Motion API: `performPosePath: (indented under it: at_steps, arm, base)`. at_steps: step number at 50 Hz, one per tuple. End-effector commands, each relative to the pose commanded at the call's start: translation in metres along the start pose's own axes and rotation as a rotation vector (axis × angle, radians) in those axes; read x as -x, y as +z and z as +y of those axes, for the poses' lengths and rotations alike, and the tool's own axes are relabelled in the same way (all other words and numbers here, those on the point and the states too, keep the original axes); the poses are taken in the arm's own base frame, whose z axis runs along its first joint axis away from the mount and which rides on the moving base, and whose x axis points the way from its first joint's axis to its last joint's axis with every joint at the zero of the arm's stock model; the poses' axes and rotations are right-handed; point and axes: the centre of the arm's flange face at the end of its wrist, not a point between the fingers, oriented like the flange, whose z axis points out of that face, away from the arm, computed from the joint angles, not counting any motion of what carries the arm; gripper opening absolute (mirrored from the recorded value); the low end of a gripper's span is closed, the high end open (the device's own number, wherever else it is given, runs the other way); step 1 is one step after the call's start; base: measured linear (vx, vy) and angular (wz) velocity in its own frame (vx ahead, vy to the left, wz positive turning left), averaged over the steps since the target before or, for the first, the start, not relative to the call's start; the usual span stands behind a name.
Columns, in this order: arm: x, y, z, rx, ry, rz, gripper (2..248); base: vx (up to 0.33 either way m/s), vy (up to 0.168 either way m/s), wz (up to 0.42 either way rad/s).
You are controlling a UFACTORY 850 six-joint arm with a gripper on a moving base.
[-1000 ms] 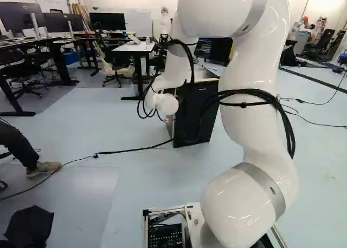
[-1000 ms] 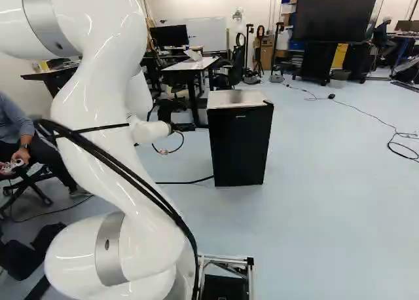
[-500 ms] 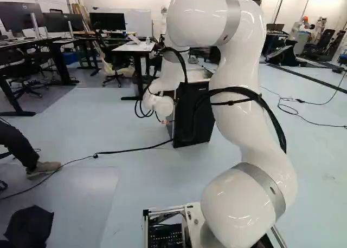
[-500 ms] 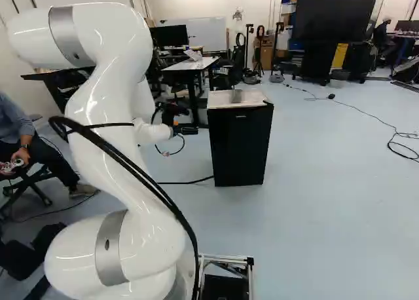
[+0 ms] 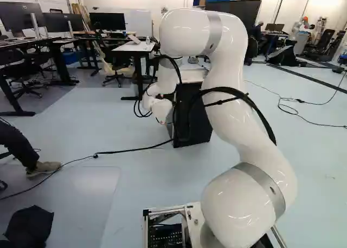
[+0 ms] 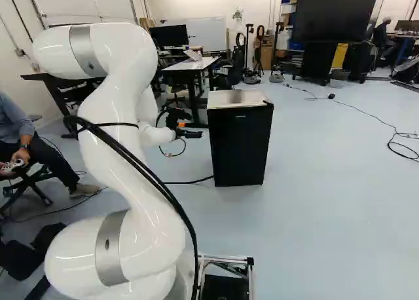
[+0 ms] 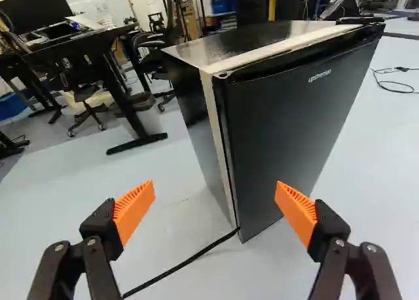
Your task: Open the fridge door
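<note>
In the right base view my gripper [image 6: 194,130] is at the left of the small black fridge [image 6: 239,146], at the height of its upper part. Seen from the wrist, the gripper [image 7: 215,196] stands wide open with nothing between its orange pads [image 7: 134,208]. The fridge [image 7: 288,116] stands upright ahead of it, one front corner towards the fingers. Its dark door [image 7: 308,110] is closed against the body, with a pale strip along the edge. In the left base view the arm partly hides the fridge [image 5: 196,126].
A black cable [image 7: 190,259] runs over the floor to the fridge's foot. Beyond the fridge stand a desk [image 6: 191,65] and chairs. A large screen [image 6: 335,15] is at the back. A seated person is left of the arm; another robot [image 5: 299,28] stands far off.
My arm has come down, its upper bend lower in both base views. In the right base view the gripper has come out from behind the arm towards the fridge. The base and fridge have stayed put.
</note>
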Motion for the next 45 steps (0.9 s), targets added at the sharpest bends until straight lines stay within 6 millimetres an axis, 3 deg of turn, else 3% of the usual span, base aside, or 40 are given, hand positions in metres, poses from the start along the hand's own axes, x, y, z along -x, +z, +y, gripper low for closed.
performPosePath:
  at_steps: [21, 45]
  arm:
    - [0.021, 0.026, -0.006, 0.084, 0.041, 0.032, 247]
    - [0.022, 0.043, -0.019, 0.159, 0.105, 0.100, 247]
  base:
    - [0.000, 0.000, 0.000]
    - [0.000, 0.000, 0.000]
